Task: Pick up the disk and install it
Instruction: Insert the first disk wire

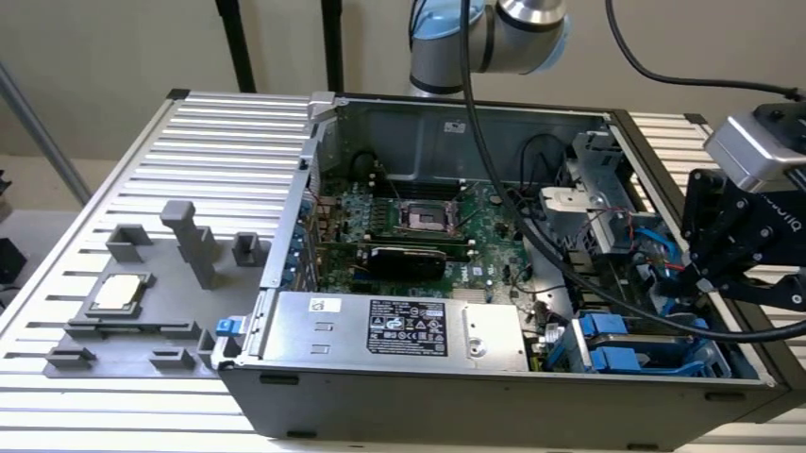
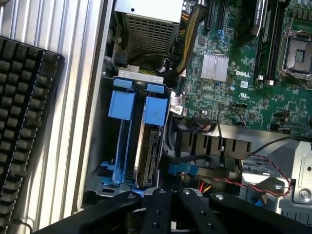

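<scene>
Wrist view: pincer (image 2: 168,194) closed tight and holding nothing, poised at the end of the disk (image 2: 149,156). The disk stands edge-on in the drive bay (image 2: 105,187), beside a second blue carrier (image 2: 121,146). The step looks like seating. It is probably best to push straight along the slot, square on the disk's end, and stay off the cables (image 2: 185,169) just beside it. Wrist view adds a keyboard (image 2: 24,122) on the bench (image 2: 78,73). Exterior view adds the CPU chip (image 1: 116,293) on its grey fixture (image 1: 139,330).

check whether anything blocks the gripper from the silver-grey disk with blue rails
Nothing visible: the shut black gripper sits close by the silver-grey, blue-railed disk standing on edge; a blue cable lies beside, not between.
</scene>
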{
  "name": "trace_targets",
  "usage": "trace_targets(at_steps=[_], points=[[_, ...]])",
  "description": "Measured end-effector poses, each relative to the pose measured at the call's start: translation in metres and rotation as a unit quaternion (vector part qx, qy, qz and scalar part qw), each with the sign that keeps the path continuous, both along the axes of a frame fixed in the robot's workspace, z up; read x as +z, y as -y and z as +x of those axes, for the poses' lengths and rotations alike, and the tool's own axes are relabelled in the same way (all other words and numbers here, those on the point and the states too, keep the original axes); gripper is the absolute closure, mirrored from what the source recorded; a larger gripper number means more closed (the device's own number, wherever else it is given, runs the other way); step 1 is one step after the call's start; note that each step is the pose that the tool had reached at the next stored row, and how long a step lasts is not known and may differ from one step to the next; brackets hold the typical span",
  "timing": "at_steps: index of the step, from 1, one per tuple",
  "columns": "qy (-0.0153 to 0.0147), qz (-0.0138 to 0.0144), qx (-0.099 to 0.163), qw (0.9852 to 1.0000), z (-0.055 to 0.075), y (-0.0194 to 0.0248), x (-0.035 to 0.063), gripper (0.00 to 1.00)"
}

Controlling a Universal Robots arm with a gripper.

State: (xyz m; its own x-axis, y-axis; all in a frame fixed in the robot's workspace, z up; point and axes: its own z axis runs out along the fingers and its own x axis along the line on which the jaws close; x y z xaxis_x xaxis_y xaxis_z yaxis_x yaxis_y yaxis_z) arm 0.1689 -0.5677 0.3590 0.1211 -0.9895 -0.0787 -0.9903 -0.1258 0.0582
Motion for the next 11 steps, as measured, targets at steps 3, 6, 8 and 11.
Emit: trace_targets(at_steps=[3, 6, 8, 11], points=[[0.0000, -0.0001, 0.002, 1.0000, -0.0023, -0.0019, -0.0055, 0.89], [0.0000, 0.0000, 0.002, 1.0000, -0.0041, -0.0036, -0.0092, 0.82], [0.0000, 0.0002, 0.002, 1.0000, -0.0049, -0.0042, -0.0096, 0.70], [0.0000, 0.0003, 0.002, 1.0000, -0.0064, -0.0044, -0.0095, 0.64]])
